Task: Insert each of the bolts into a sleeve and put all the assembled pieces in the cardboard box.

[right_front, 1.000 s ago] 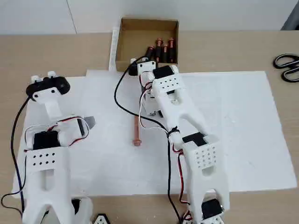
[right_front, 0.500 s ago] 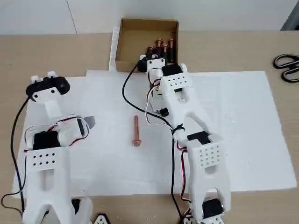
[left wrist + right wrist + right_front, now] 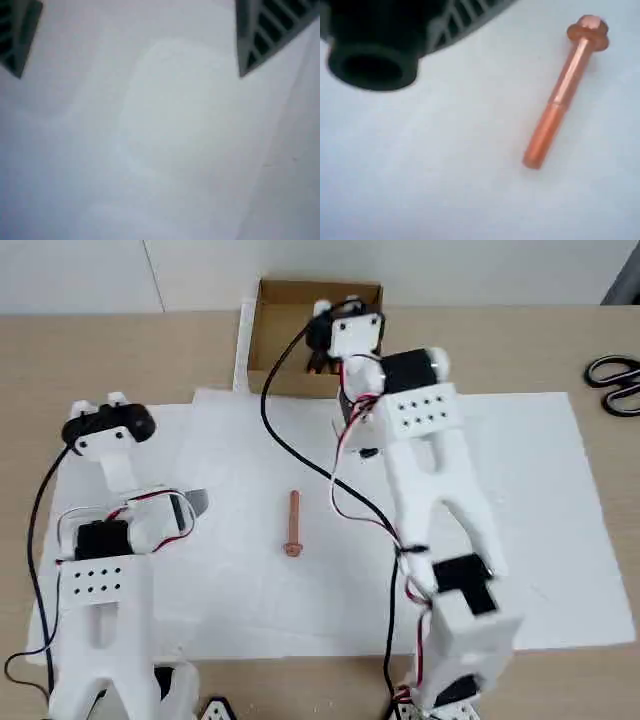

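Left gripper (image 3: 132,47) spread wide above the white sheet (image 3: 500,490), well apart from the cardboard box (image 3: 262,335), right gripper (image 3: 415,37) over the sheet short of the box, seemingly clamped on a black sleeve (image 3: 372,57), copper bolt (image 3: 293,523) lying loose on the sheet, well short of the box.

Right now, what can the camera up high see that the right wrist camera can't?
The high view adds the cardboard box at the far edge and the scissors off to the side. The right wrist view adds a close look at a black sleeve with its hollow end facing the camera. Both share the bolt lying loose on the white sheet.
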Robot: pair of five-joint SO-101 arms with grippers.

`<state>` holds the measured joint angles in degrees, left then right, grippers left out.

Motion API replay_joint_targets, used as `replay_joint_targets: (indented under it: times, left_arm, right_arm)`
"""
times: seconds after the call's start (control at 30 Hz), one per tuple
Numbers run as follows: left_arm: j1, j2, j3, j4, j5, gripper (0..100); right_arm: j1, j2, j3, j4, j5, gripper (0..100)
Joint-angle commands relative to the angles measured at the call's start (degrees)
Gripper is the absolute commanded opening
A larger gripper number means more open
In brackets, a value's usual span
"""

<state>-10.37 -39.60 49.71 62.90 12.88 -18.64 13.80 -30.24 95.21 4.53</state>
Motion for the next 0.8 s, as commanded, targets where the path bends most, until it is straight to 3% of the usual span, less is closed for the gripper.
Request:
replay_joint_targets:
  times: [0.0, 0.37, 0.47, 0.53, 0.77]
  left_arm:
    - [2.9, -0.35, -3.74, 1.67, -0.44, 26]
    - [14.77, 0.0, -10.51, 5.8, -0.18, 26]
    - [16.97, 3.52, -11.03, 5.45, -0.18, 26]
    - [17.32, 8.26, -12.44, 5.45, -0.18, 26]
    - [17.41, 29.01, -22.9, 5.8, -0.09, 26]
  right_arm:
    - [0.66, -10.68, 3.08, 1.19, 0.0, 0.4]
    - [0.75, -36.09, 30.07, 0.75, 0.79, 0.4]
    - [1.19, -40.31, 34.55, 0.66, 5.54, 0.4]
    - [4.53, -41.71, 35.78, 0.66, 8.97, 0.4]
    - [21.41, -42.59, 36.13, 0.66, 9.58, 0.4]
